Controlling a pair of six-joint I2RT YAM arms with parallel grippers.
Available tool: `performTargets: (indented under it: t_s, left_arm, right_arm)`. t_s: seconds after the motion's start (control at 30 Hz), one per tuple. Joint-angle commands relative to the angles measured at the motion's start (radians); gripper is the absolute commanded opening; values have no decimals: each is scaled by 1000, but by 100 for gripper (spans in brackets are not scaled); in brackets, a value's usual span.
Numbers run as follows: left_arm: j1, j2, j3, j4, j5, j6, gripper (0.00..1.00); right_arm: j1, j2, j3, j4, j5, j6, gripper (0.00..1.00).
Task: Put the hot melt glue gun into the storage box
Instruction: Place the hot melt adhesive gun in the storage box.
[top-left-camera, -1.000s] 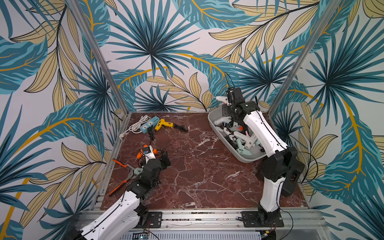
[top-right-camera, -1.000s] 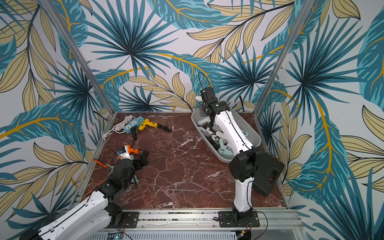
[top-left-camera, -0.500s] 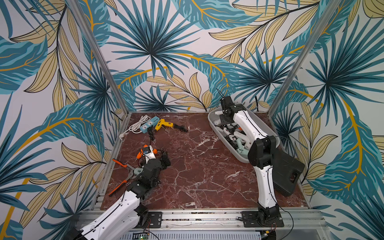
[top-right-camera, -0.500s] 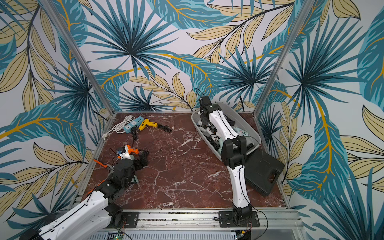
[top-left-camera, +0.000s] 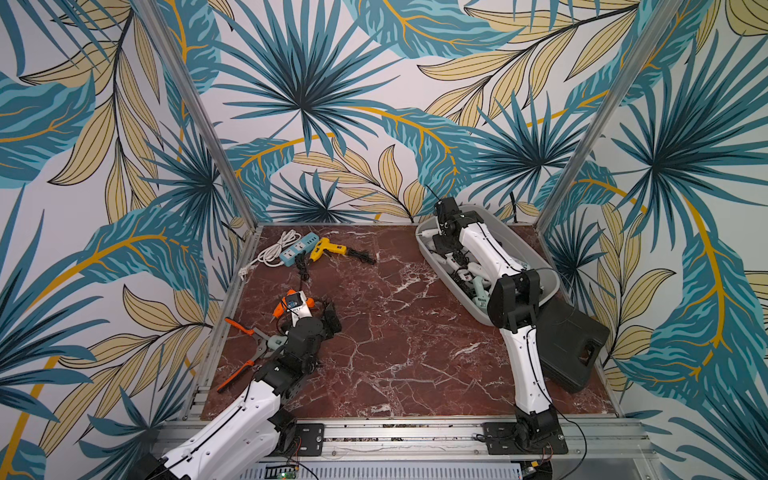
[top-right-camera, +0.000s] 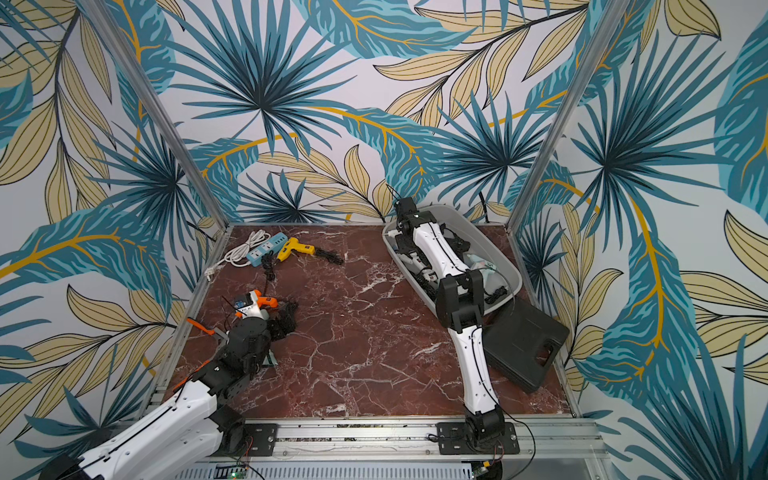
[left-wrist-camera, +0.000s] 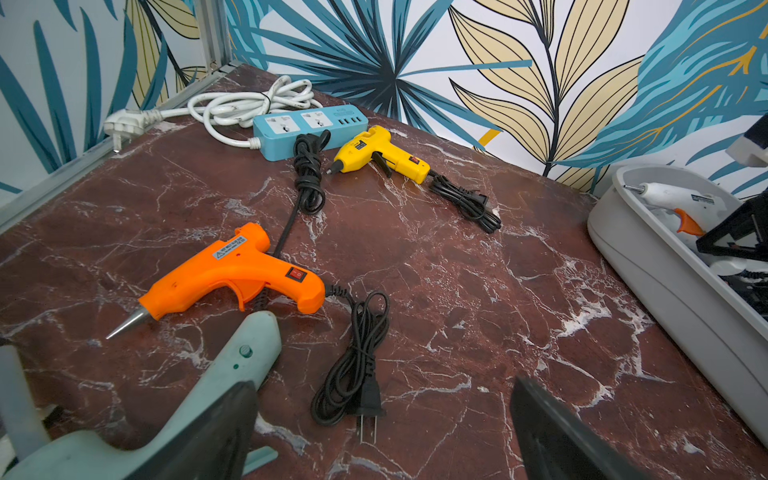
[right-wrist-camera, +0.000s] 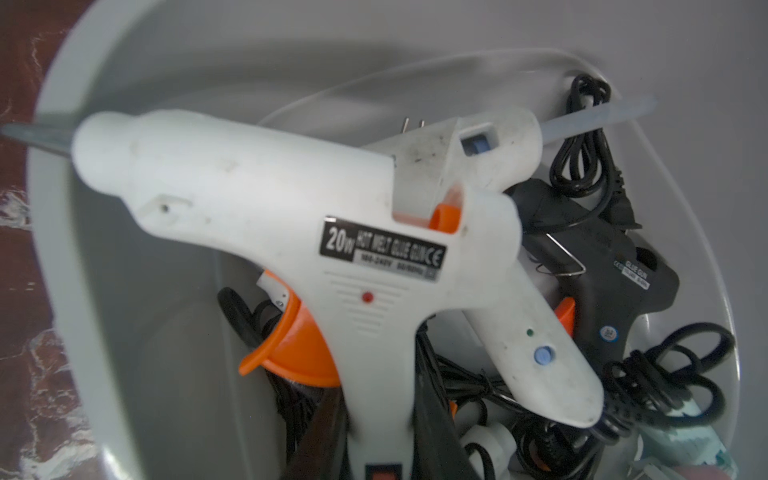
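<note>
The storage box (top-left-camera: 530, 246), a light grey tub, stands at the back right and holds several glue guns and cords. My right gripper (right-wrist-camera: 380, 415) is shut on the handle of a white hot melt glue gun (right-wrist-camera: 332, 199), held inside the box's far end (top-right-camera: 494, 249), nozzle over the rim. My left gripper (left-wrist-camera: 382, 428) hangs open at the front left, nothing between its fingers. Ahead of it lie an orange glue gun (left-wrist-camera: 237, 274) and its black cord. A pale teal glue gun (left-wrist-camera: 232, 374) lies by one finger. A yellow glue gun (top-left-camera: 328, 249) lies at the back.
A blue power strip (left-wrist-camera: 307, 124) with a white cable lies in the back left corner. Orange-handled pliers (top-left-camera: 241, 357) rest by the left edge. A flat black case (top-left-camera: 569, 345) lies in front of the box, behind the right arm.
The right arm has folded down, bringing the white glue gun from above the box's far end down into it. The left arm has not moved.
</note>
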Motion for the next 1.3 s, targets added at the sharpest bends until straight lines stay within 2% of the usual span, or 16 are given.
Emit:
performTargets:
  t_s: [0.0,0.37,0.47,0.53,0.67,0.7,0.87,1.0,1.17,1.27]
  left_arm:
    - [8,2,25,-15,7,10,100]
    - [9,23,43,-15,15,13,100]
    - [8,29,41,-15,15,13,100]
    - [9,31,41,-18,10,13,100]
    - [8,35,44,-24,21,26,100]
    - [9,36,44,-24,27,32,100]
    - [18,53,75,-60,41,65,100]
    - [54,90,152,-181,78,100,100]
    - [168,187,277,-410,132,122,100]
    - [266,234,332,-453,268,157,98]
  right_arm:
    - [-5,72,43,-81,83,8,11]
    - [-54,60,16,-111,23,74,11]
    - [-55,59,17,-110,-11,77,22]
    - [-54,56,17,-106,-29,84,24]
    - [-54,37,13,-104,-80,88,46]
    - [-54,30,10,-102,-91,92,49]
    - [-54,-41,-29,-98,-121,126,51]
    - [-52,-155,-147,-57,-160,151,51]
    - [-51,-388,-443,93,-184,224,55]
    - [-51,-541,-654,197,-185,306,58]
